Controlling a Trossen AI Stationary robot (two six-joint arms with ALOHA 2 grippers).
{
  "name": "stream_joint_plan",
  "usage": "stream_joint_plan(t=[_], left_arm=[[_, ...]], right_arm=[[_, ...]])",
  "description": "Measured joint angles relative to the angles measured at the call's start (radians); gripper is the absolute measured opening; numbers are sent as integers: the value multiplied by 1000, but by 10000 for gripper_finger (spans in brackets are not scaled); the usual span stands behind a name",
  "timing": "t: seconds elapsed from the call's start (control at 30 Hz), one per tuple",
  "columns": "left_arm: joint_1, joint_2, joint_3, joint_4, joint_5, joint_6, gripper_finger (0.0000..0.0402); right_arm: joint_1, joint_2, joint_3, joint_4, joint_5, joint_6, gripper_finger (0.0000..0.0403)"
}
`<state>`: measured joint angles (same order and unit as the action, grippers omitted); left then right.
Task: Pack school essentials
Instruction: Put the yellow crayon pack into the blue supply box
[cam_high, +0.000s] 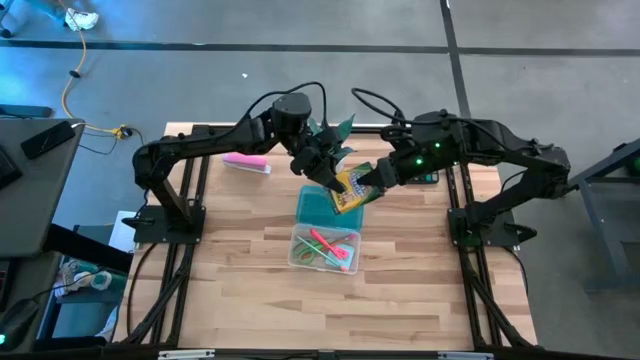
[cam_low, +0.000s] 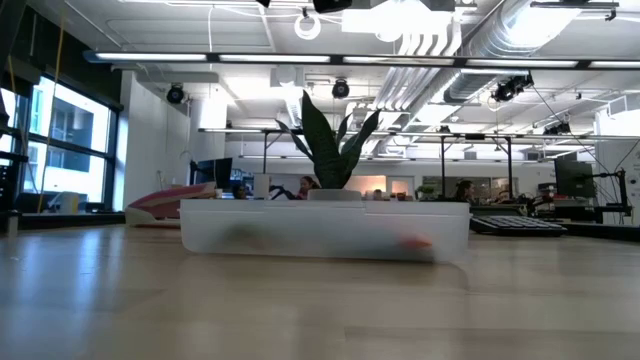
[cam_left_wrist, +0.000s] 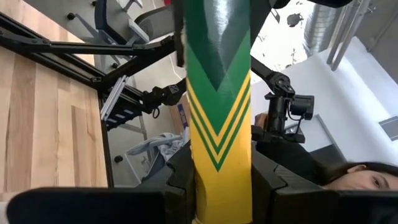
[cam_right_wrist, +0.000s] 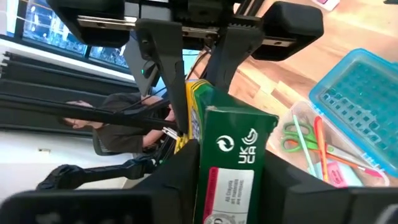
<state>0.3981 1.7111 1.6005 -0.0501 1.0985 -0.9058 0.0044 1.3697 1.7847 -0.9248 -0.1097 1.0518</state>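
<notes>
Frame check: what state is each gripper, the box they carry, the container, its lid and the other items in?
Left gripper: jaws shut on the yellow-green box.
Right gripper: jaws shut on the same box.
Yellow-green box: held by both, above the lid, not packed.
Clear container: open, on the table.
Blue lid: off the opening, beside the container.
Scissors: inside the container.
Pink-red pen: inside the container.
Pink bar: lying on the table.

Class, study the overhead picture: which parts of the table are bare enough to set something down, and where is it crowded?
Bare: the wood between the clear box and the table's near edge, and both flanks of that box. Crowded: the far middle, where the left gripper and right gripper both hold the crayon box above the blue lid.
</notes>
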Motion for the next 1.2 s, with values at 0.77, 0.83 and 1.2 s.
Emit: stream_joint_plan(t=[0.77, 0.83, 1.2], left_arm=[[-15, 0, 0, -9, -29, 167, 137], [-16, 0, 0, -8, -40, 167, 159], [54, 0, -1, -4, -8, 229, 198]], right_arm=[[0, -1, 0, -11, 1, 22, 71], [0, -1, 0, -19, 0, 24, 71], [-4, -9, 0, -66, -35, 22, 71]])
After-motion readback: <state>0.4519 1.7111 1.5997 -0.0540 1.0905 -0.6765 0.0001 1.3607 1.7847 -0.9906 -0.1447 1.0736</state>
